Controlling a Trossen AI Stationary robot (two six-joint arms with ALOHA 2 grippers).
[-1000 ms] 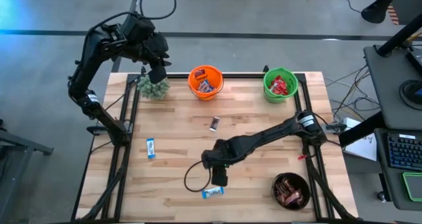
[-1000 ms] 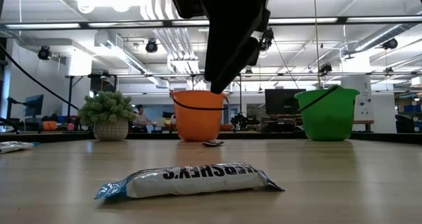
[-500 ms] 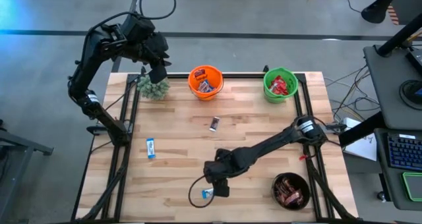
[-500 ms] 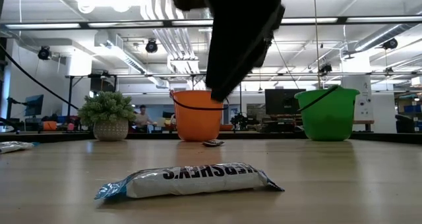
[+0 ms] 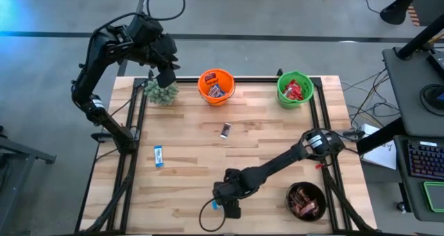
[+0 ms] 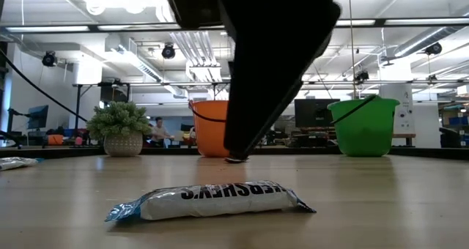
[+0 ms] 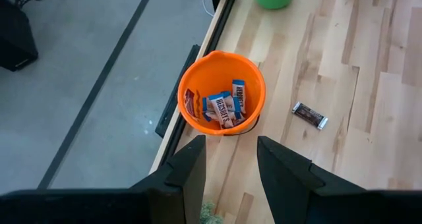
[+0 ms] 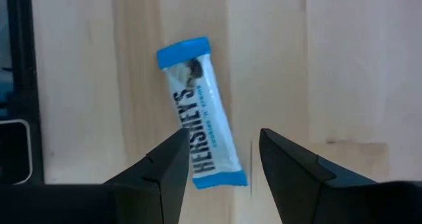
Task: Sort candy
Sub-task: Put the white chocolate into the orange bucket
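- High view: the right end effector (image 5: 229,209) hangs at the table's (image 5: 263,135) 6 o'clock edge, directly over a blue-and-white Hershey's bar (image 5: 216,204), of which only a blue tip shows past the arm.
- Right wrist view: the whole bar (image 8: 202,140) lies flat on the wood; the two fingers (image 8: 160,168) stand apart, one on each side of its lower end, with no contact visible. The end effector is open and holds nothing.
- Low view: the bar (image 6: 211,201) rests on the table with its lettering upside down; the dark mass of the right arm fills the space above it, clear of the wrapper.
- High view: the left end effector (image 5: 165,76) waits at about 11 o'clock, above the small green plant (image 5: 161,92).
- Left wrist view: its fingers (image 7: 191,168) are parted and empty, and frame the orange bucket (image 7: 223,92), which contains blue-and-white bars.
- Loose candy on the table: a dark brown bar (image 5: 225,130) near the centre and a second blue-and-white bar (image 5: 159,155) at about 9 o'clock.
- Sorted candy: red packets in the green bucket (image 5: 295,89) at 1 o'clock; brown bars in a dark bowl (image 5: 306,200) at 5 o'clock.
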